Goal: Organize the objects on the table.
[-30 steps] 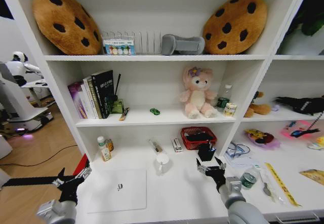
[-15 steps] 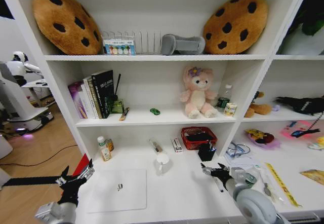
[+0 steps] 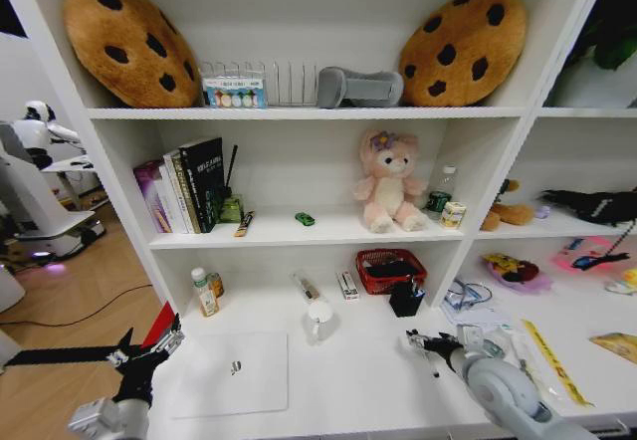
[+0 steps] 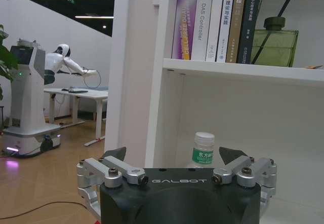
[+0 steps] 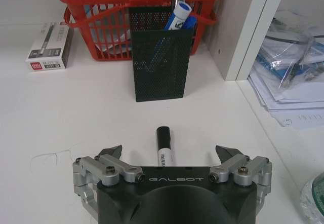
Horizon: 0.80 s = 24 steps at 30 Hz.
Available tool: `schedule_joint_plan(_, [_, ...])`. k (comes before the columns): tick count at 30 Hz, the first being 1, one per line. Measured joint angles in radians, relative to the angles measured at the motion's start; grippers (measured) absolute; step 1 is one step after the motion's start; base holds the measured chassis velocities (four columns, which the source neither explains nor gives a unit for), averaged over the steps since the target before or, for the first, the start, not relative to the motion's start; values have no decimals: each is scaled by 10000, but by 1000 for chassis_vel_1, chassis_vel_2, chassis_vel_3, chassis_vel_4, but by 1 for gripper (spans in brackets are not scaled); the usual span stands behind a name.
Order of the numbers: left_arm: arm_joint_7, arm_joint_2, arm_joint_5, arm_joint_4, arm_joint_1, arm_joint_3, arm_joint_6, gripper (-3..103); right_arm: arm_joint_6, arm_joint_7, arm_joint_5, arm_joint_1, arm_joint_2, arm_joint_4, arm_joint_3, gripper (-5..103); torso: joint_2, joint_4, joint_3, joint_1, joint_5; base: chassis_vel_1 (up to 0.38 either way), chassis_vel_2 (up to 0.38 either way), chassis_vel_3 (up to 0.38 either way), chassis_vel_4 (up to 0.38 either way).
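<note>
Starting with the table point(image 3: 328, 380), you have the silver laptop point(image 3: 231, 372) lying closed and flat on the robot's left part of the white top, with the left gripper point(image 3: 147, 345) hanging just off its outer edge, near the table's left end. In the left wrist view its fingers point(image 4: 114, 153) stand wide apart and hold nothing; treat that arm as waiting.

Your work is on the other side. The right gripper point(image 3: 430, 342) is low over the table, near the black mesh pen holder point(image 5: 162, 59) that stands just in front of the red basket point(image 5: 81, 11). In the right wrist view the jaws are spread wide and empty.

What matters is the black pen point(image 5: 163, 148). It lies flat on the white top between the spread fingertips point(image 5: 112, 150), its long axis running straight away from the palm toward the mesh holder, capped end forward. So the jaws already sit across the pen's narrow width, and I judge you need a descent more than a wrist turn. The right arm is by far the nearer to it.
</note>
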Motion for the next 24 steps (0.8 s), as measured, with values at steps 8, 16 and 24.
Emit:
schedule_joint_plan(8, [-39, -21, 4, 17, -23, -32, 17, 100, 112, -39, -196, 405, 56, -486, -537, 100, 0, 0, 0, 0, -2, 0, 0, 0, 0])
schedule_joint_plan(16, [-139, -111, 14, 114, -94, -17, 9, 100, 165, -231, -466, 377, 8, -456, -709, 84, 3, 2, -3, -1, -6, 0, 0, 0, 0])
schedule_joint_plan(24, [-246, -113, 26, 234, -220, 27, 85, 100, 209, -232, -547, 235, 41, -357, -724, 51, 3, 1, -3, -1, -4, 0, 0, 0, 0])
